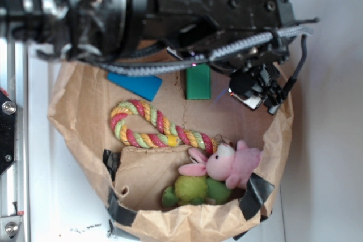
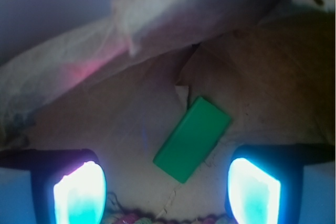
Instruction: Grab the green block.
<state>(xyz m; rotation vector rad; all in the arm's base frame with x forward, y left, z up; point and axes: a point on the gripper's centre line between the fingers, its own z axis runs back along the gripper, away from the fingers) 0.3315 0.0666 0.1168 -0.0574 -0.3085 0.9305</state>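
The green block (image 1: 198,85) lies flat on the brown paper at the back of the bag-like tray, partly under the arm. In the wrist view the green block (image 2: 192,138) lies tilted on the paper, just ahead of and between the two glowing fingers. My gripper (image 2: 167,195) is open, with nothing between its pads. In the exterior view the gripper (image 1: 254,93) hangs just right of the block, above the paper.
A blue block (image 1: 136,85) lies left of the green one. A braided rope toy (image 1: 148,125) lies mid-tray. A pink plush rabbit (image 1: 227,164) and a fuzzy green ball (image 1: 191,190) sit at the front. Crumpled paper walls (image 1: 74,123) ring everything.
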